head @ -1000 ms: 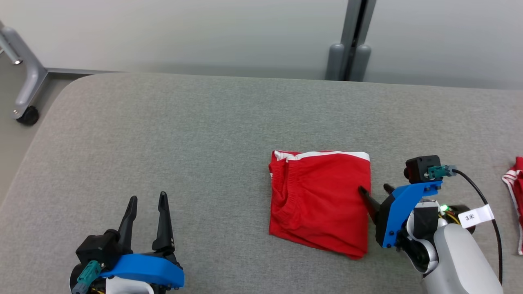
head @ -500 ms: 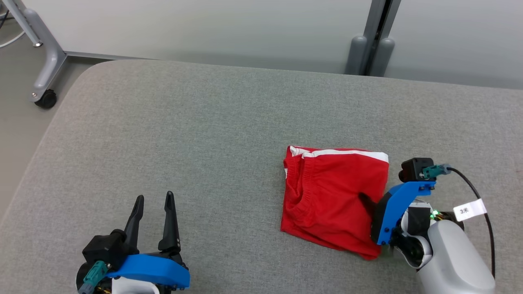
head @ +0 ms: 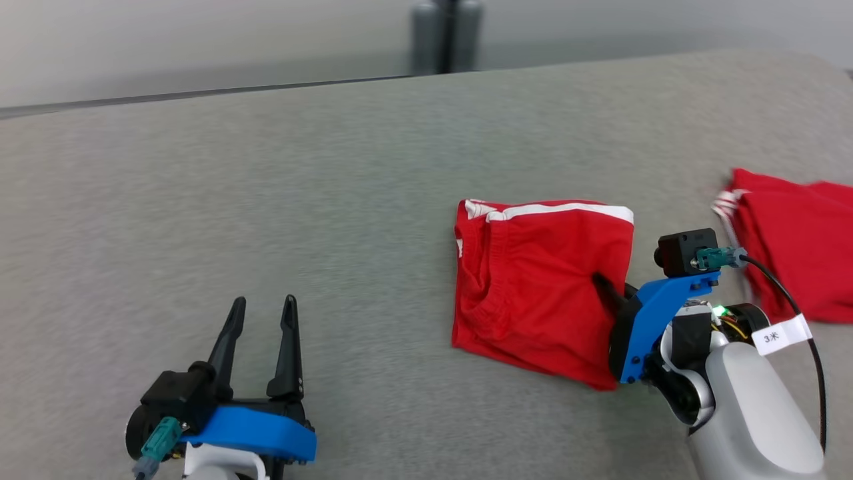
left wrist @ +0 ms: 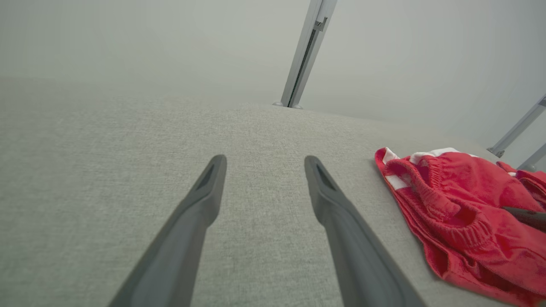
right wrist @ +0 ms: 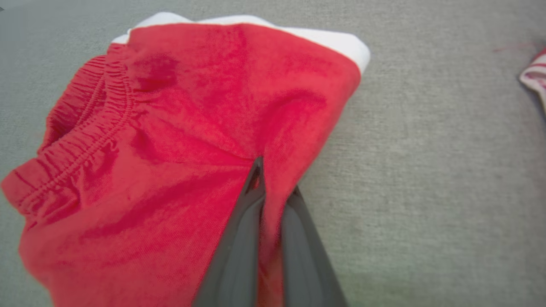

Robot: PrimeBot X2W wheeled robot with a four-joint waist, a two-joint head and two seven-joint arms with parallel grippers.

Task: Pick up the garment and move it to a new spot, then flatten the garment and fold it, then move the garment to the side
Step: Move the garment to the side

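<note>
Head cam: high, looking forward-down over grey desk. Left wrist cam: low, skimming desk along own fingers. Right wrist cam: close on garment, shared by all three

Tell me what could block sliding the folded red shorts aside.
Rightward, a second red garment lies on the grey surface, apart from the shorts gripped by the right tool. Leftward nothing visible blocks them; the open left tool sits nearer the robot.
</note>
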